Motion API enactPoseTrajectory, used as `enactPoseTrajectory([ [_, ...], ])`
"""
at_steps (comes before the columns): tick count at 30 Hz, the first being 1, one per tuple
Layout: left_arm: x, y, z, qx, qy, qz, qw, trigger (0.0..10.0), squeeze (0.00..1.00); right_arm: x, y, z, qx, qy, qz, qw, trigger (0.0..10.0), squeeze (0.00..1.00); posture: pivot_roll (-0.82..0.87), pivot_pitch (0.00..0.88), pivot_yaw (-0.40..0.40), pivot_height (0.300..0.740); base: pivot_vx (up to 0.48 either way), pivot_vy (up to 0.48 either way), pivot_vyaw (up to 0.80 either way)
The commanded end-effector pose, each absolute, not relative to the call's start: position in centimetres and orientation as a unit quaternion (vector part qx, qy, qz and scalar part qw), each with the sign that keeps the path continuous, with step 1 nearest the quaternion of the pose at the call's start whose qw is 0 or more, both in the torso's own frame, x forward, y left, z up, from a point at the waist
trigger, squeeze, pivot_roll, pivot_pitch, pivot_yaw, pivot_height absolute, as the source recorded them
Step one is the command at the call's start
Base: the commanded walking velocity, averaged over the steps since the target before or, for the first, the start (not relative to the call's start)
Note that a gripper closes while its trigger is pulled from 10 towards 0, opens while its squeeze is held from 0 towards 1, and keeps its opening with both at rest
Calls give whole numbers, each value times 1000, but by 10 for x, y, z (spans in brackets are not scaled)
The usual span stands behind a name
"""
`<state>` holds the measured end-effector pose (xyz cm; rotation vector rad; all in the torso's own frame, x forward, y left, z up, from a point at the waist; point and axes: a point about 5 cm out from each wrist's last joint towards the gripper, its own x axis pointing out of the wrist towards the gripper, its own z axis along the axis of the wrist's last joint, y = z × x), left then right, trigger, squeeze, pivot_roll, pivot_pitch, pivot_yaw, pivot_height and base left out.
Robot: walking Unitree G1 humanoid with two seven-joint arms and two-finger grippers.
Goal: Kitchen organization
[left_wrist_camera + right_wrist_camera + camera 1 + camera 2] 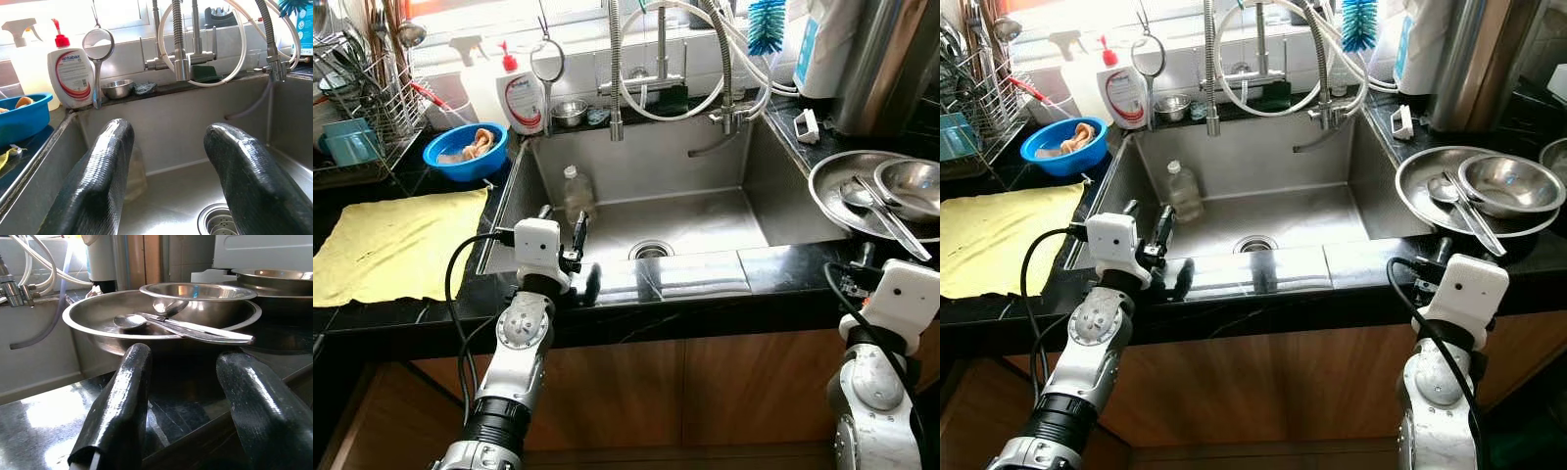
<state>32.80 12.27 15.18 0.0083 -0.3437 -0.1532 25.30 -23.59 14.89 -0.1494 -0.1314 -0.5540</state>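
The steel sink (705, 211) lies at my twelve o'clock; a clear bottle (576, 194) stands at its left wall; at two o'clock a steel plate (832, 201) holds a bowl (911, 186) and spoons (146, 322); my left gripper (585, 262) hovers released over the sink's front rim; my right gripper (190, 406) rests released before the plate.

Bottle (576, 191) in sink (705, 162), cloth (401, 240) left, plate (847, 191) holding bowl (911, 186) right.

Silver jointed arms, white boxy wrist housings, black cables looping alongside; each pincer two long black textured fingers (98, 181).
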Motion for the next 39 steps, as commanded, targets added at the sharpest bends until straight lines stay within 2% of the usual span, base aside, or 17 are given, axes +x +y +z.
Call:
enactPoseTrajectory([
  [1,327,126,149,5,-165,-69,984,10000,0,255,-233,151,-68,-65,-271,958,10000,0,-290,0,133,740,0,0,0],
  [22,327,126,148,4,-163,-69,984,10000,0,258,-229,156,-63,-80,-255,962,10000,0,-289,0,133,740,0,0,0],
  [39,326,125,146,1,-162,-68,984,10000,0,267,-218,161,-72,-89,-195,974,10000,0,-289,0,127,740,0,0,0],
])
